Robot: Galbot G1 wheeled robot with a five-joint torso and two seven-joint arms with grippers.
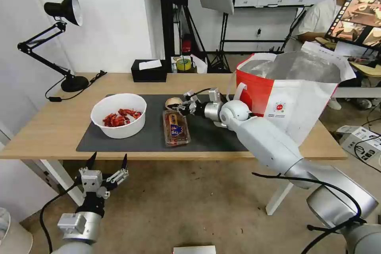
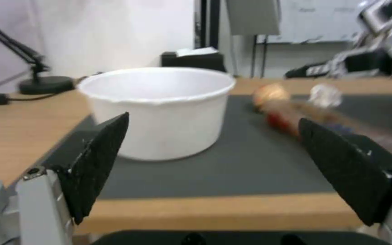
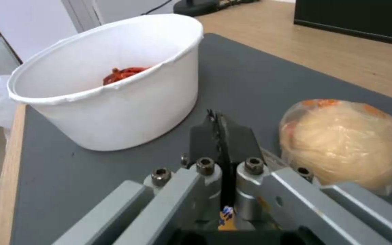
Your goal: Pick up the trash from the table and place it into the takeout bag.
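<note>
The table point(image 1: 51, 127) bears a dark grey mat point(image 1: 214, 135). On the mat stand a white bowl point(image 1: 118, 115) point(image 2: 160, 109) point(image 3: 105, 88) of red shells, a clear tray point(image 1: 176, 128) of scraps and a round beige lump point(image 1: 173, 101) point(image 3: 345, 143) point(image 2: 268, 93). A crumpled white tissue point(image 2: 325, 95) lies beside the lump. My right gripper point(image 1: 172, 107) point(image 3: 217, 117) hovers low over the tray's far end, next to the lump, shut with nothing seen between its pads. The red-and-white takeout bag point(image 1: 289, 99) stands open at the table's right. My left gripper point(image 1: 110, 156) point(image 2: 213, 119) hangs open before the table's front edge, facing the bowl.
A black desk lamp point(image 1: 63, 12) stands at the back left, with its cable trailing on the wood. A black tissue box point(image 1: 149, 70) sits at the back edge, and a roll of tape behind the table. A cardboard box point(image 1: 361, 139) lies on the floor at the right.
</note>
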